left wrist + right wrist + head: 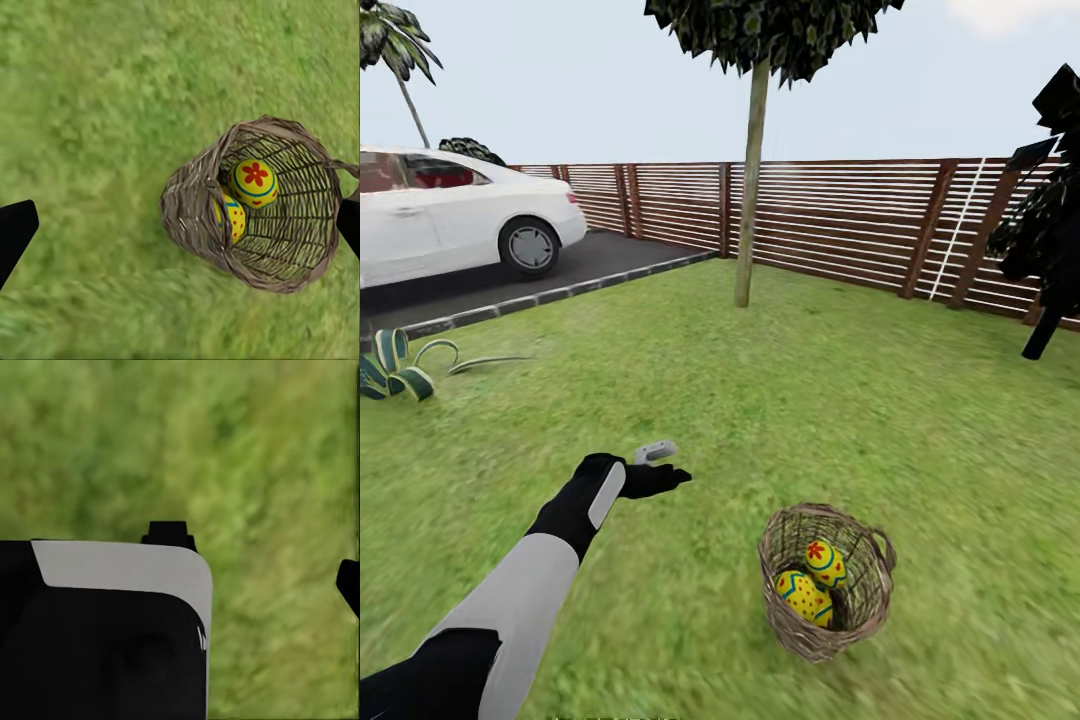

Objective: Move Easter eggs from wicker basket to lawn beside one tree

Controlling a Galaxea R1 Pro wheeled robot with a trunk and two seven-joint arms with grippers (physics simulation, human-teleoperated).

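Observation:
The wicker basket [825, 640] stands upright on the lawn [810, 400] at the lower right. Two yellow Easter eggs show inside, one with a red flower [826, 563] and one with red dots [803, 597]; a third cannot be made out. My left gripper [665, 466] hovers open over the grass, to the left of the basket and apart from it. In the left wrist view the basket [195, 217] and the flower egg [253, 182] lie below the open left gripper [180, 229]. My right gripper [259, 559] is open over bare grass. The slim tree [750, 200] stands far ahead.
A white car [450, 215] is parked on the asphalt driveway [560, 270] at the left, behind a stone kerb. A wooden slat fence [840, 220] closes the back. A striped plant [400, 365] grows at the left and a dark bush [1050, 230] at the right.

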